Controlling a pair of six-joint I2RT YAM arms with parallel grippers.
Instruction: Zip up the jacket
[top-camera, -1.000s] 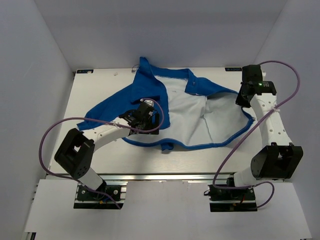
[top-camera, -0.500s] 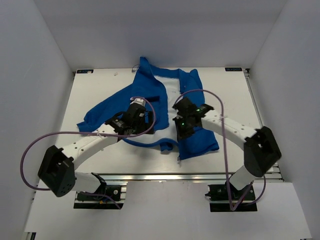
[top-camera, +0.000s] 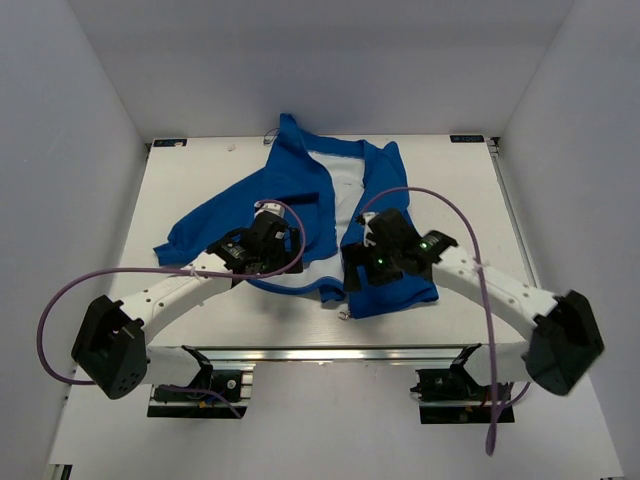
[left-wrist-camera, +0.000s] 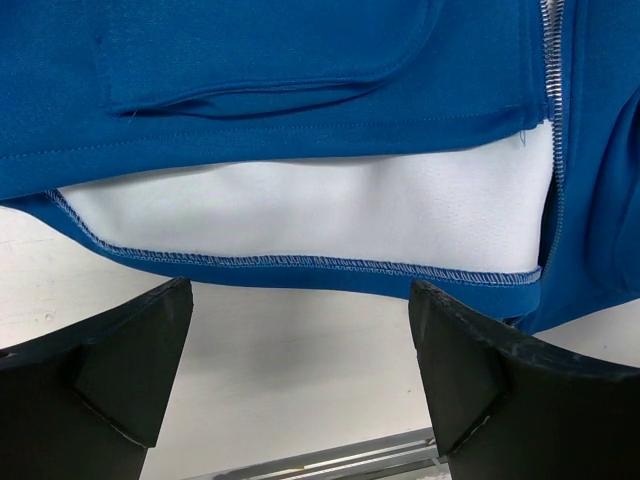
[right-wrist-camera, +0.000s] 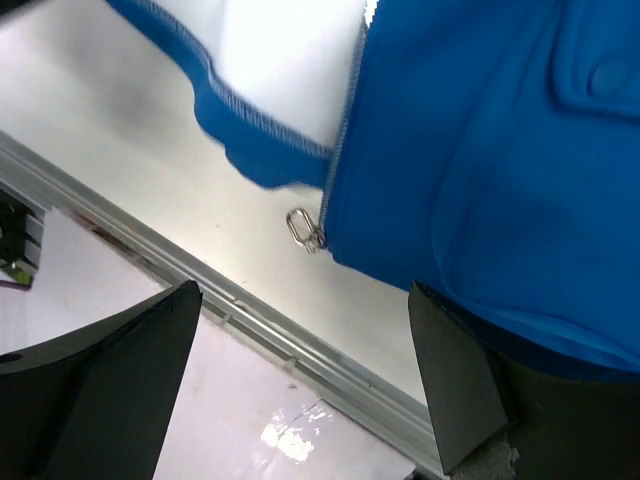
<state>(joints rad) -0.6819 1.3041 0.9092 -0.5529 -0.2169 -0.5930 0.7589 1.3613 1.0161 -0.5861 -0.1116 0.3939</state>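
The blue jacket (top-camera: 290, 190) lies unzipped in the middle of the table, collar at the far side. Its right front panel (top-camera: 395, 270) is folded in over the white lining (top-camera: 338, 185). My left gripper (top-camera: 256, 262) hangs open over the left panel's hem (left-wrist-camera: 300, 265), nothing between its fingers (left-wrist-camera: 110, 370). My right gripper (top-camera: 362, 272) is open above the right panel's lower corner. In the right wrist view the silver zipper pull (right-wrist-camera: 302, 229) lies on the table at that corner, between the spread fingers (right-wrist-camera: 470, 380) and apart from them. Zipper teeth (left-wrist-camera: 550, 100) run up the left panel's edge.
The metal rail (top-camera: 320, 352) at the table's near edge lies just below the hem and shows in the right wrist view (right-wrist-camera: 250, 330). A sleeve (top-camera: 200, 225) spreads to the left. White walls close in the table on three sides.
My right arm swung from the far right to the centre, folding the right panel over the lining, then its jaws opened and let go. The left arm shifted slightly.
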